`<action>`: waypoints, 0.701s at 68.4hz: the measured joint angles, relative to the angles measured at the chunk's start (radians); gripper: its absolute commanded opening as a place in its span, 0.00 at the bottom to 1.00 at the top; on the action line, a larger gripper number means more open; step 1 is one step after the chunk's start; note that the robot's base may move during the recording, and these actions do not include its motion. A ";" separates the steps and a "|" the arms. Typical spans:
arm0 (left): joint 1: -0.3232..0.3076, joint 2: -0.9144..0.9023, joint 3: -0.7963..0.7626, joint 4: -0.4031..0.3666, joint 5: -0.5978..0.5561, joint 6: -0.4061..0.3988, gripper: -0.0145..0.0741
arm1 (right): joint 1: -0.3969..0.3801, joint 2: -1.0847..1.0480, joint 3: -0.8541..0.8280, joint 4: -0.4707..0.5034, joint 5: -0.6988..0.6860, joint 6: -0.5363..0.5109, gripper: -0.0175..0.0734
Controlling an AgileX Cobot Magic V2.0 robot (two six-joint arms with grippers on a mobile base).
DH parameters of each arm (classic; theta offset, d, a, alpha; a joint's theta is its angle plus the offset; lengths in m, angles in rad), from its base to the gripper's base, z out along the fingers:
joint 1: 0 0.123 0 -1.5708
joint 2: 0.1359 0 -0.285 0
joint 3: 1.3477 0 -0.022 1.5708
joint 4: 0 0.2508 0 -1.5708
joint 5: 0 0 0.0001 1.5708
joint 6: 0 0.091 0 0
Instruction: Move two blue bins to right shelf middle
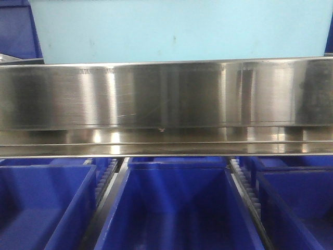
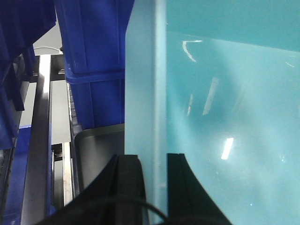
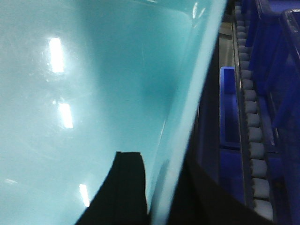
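1. Front view: The pale blue bin (image 1: 177,31) fills the top of the picture, its long axis running left to right across me. Its bottom edge sits right at a broad steel shelf lip (image 1: 166,94), and I cannot tell whether it rests there or hangs just clear. Below the lip three dark blue bins (image 1: 177,208) stand side by side on a rack, with rollers (image 1: 244,182) between them. Neither arm shows here.

2. Left wrist view: The left fingers (image 2: 126,187) straddle an end wall of the pale blue bin (image 2: 225,117), one outside and one inside, with the wall running straight up between them. They look clamped on that wall, as I see no gap on either side. Beyond the outer finger are a grey tray (image 2: 98,150) and another dark blue bin (image 2: 93,42), close to the held bin's corner.

3. Right wrist view: The right fingers (image 3: 129,187) are on the opposite end. One shows clearly against the inside of the pale blue bin (image 3: 84,93), while the other is only a dark blur past the rim. I judge them closed on the wall too. A roller track (image 3: 253,136) and a dark blue bin edge (image 3: 227,108) lie just outside.

4. My reading: The bin is spanned between both arms, one at each short end, so neither arm is nearer. The carry to the right shelf's middle level depends on both wrists travelling together with the long axis kept level. I cannot see that shelf from here. A second bin is left to move.
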 measured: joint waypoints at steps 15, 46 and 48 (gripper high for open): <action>0.000 0.000 0.000 0.000 0.000 0.000 0.04 | 0.000 0.000 0.000 0.000 0.000 0.000 0.02; 0.000 0.000 0.000 0.000 0.000 0.000 0.04 | 0.000 0.000 0.000 0.000 0.000 0.000 0.02; 0.000 0.000 0.000 0.000 0.000 0.000 0.04 | 0.000 0.000 0.000 0.000 0.000 0.000 0.02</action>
